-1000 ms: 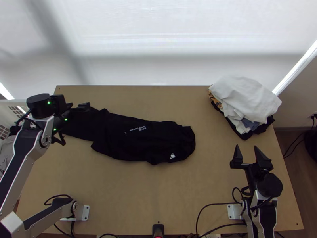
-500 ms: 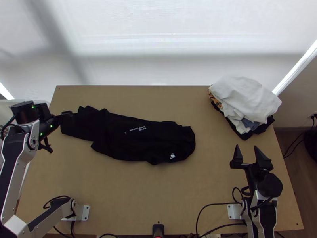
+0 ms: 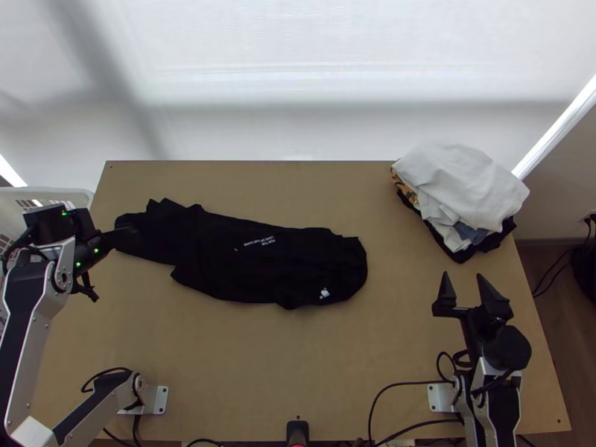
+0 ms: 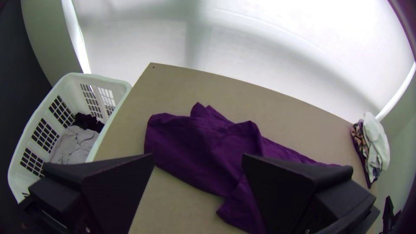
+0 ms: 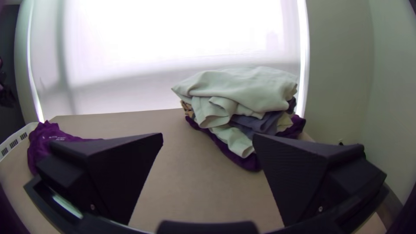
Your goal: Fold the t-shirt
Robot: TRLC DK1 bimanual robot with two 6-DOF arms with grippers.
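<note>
A: Item one?
B: T-shirt [image 3: 261,261], dark, print uppermost; long, narrow, creased lay, on the surface [image 3: 246,365], left of centre in the top view.
A: Handling pieces?
B: Left end effector [image 3: 115,263], fingers wide apart, far left, near the shirt's left end. Right end effector [image 3: 463,276], likewise wide, lower right.
A: Sundries?
B: Clothes pile [image 3: 465,186], white piece topmost, upper right. Basket [image 3: 48,193], white, left edge, cloth [image 4: 74,145] inside.
</note>
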